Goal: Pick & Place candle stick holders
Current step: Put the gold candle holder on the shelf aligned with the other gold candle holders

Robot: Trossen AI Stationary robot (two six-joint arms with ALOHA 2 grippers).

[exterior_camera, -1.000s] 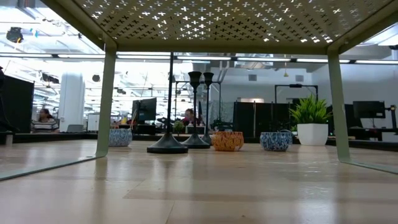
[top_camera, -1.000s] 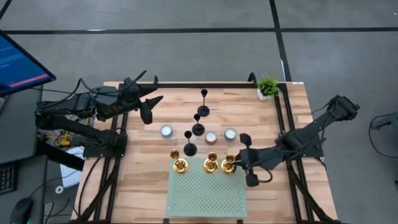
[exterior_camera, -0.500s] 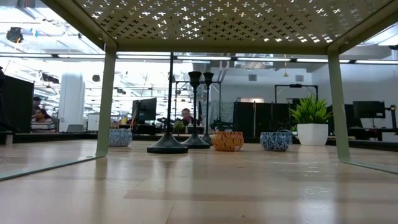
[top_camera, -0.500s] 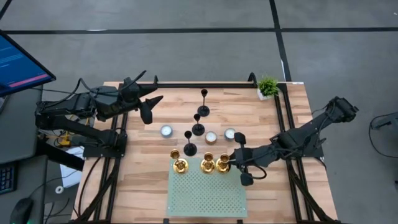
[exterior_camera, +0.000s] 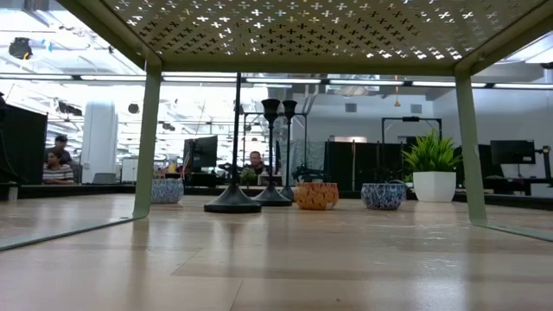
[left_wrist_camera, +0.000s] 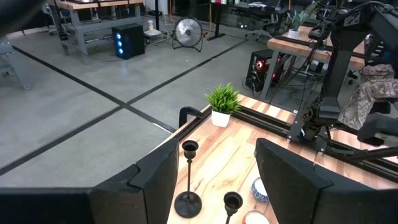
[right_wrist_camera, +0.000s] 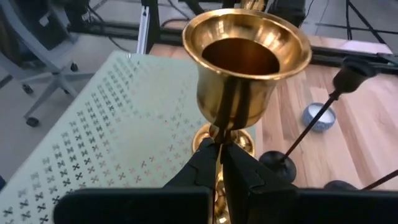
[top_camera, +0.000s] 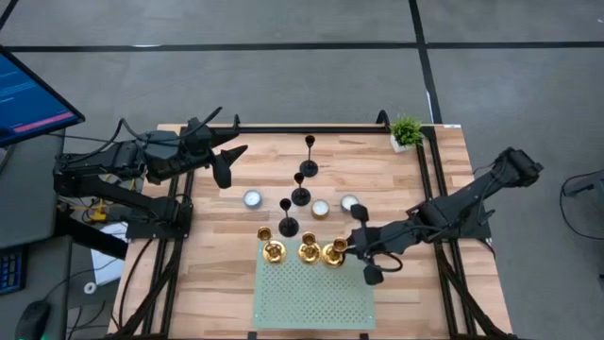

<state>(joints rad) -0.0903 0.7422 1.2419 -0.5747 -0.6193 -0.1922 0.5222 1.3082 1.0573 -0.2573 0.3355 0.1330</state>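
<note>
1. Wooden tabletop [top_camera: 208, 274] in an open workshop; pale green perforated shelf [top_camera: 311, 293] at its near edge, small potted plant [top_camera: 407, 131] at the far right corner.
2. Right gripper [right_wrist_camera: 222, 163] sits at the shelf's far edge, fingers [right_wrist_camera: 202, 165] closed tight on the thin stem of a gold candle holder [right_wrist_camera: 247, 59], just under its cup. Cup stands upright directly above the fingers.
3. Held gold holder [top_camera: 333, 251] is the rightmost of three on the shelf's far edge; middle gold holder [top_camera: 309, 250] is just beside it, left gold holder [top_camera: 272, 250] a bit further off.
4. Three black candle holders [top_camera: 300, 189] stand in a loose line on the tabletop beyond the shelf, none touched.
5. Three small tealight bowls [top_camera: 321, 208] sit near the black ones.
6. Left gripper [top_camera: 226, 162] hangs above the far left of the tabletop, fingers [left_wrist_camera: 289, 180] parted, holding nothing, well apart from all holders.
</note>
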